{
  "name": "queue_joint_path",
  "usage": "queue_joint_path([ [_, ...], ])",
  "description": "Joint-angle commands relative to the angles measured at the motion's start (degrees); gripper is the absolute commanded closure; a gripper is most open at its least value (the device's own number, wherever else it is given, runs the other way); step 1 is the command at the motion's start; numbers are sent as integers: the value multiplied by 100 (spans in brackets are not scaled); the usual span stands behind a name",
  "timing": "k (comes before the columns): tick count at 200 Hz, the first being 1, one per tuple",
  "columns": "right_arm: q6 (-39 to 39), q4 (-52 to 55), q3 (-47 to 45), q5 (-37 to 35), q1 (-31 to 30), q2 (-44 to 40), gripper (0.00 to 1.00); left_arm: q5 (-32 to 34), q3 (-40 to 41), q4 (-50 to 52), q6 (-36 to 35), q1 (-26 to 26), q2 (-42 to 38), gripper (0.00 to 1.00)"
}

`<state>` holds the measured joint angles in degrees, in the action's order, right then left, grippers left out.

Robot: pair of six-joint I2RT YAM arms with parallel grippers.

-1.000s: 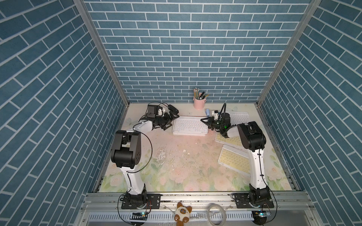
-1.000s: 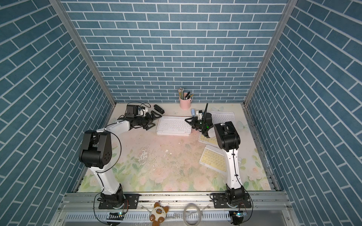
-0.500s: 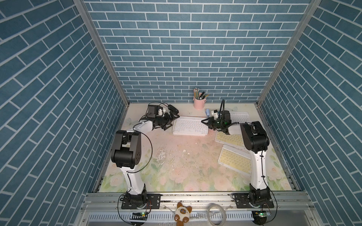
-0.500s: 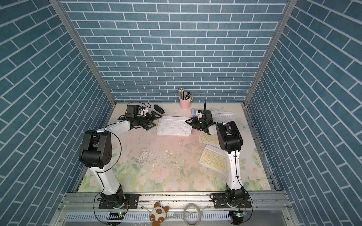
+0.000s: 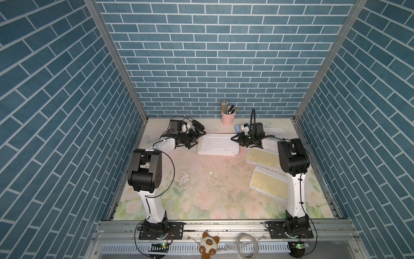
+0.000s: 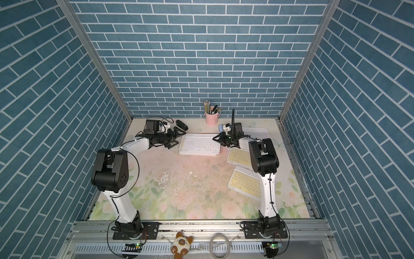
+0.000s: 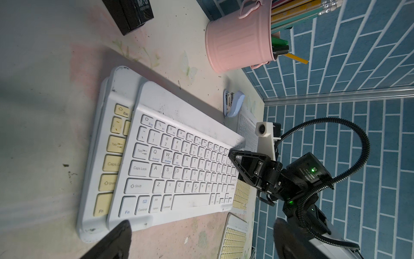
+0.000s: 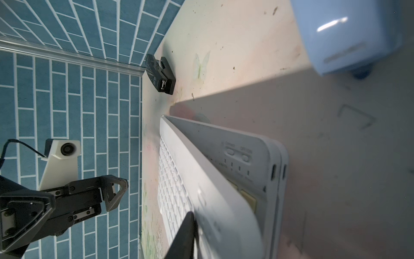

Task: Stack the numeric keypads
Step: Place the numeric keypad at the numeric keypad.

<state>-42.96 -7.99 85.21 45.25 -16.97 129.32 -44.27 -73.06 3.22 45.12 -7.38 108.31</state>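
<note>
A stack of keyboards (image 5: 217,146) lies at the middle back of the table, shown in both top views. Its top white-keyed keyboard (image 7: 179,168) sits offset over a pale yellow-keyed one (image 7: 112,143). My right gripper (image 5: 236,139) is shut on the top keyboard's right end, which is tilted up off the stack (image 8: 224,157); one dark finger (image 8: 186,235) presses its key face. My left gripper (image 5: 197,135) stands open just off the stack's left end, holding nothing (image 7: 201,242). Two yellow keyboards (image 5: 263,158) (image 5: 268,184) and a white one (image 5: 274,133) lie at the right.
A pink pencil cup (image 5: 228,116) stands at the back wall. A black stapler (image 5: 198,124) lies behind my left gripper and a small blue item (image 5: 237,128) behind my right one. The right arm's upright link (image 5: 291,161) overhangs the yellow keyboards.
The right arm's elbow has shifted slightly to the right, with the gripper staying at the top keyboard's right end. The left arm has not moved.
</note>
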Motion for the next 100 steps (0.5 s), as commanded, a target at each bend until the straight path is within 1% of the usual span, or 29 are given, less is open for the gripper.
queue_joint_path([
  [1, 846, 905, 242, -235, 27, -127, 72, -82, -121, 125, -134, -27, 69, 0],
  [50, 1320, 1793, 662, -271, 45, -47, 69, -99, -121, 125, -135, -44, 94, 1],
  [78, 1495, 2229, 870, -407, 53, 18, 65, -107, -130, 128, -143, -60, 102, 0],
  [91, 1548, 2381, 947, -476, 60, 25, 61, -99, -130, 143, -153, -62, 98, 0],
  [100, 1562, 2409, 965, -476, 62, 32, 59, -103, -137, 152, -153, -69, 102, 0],
])
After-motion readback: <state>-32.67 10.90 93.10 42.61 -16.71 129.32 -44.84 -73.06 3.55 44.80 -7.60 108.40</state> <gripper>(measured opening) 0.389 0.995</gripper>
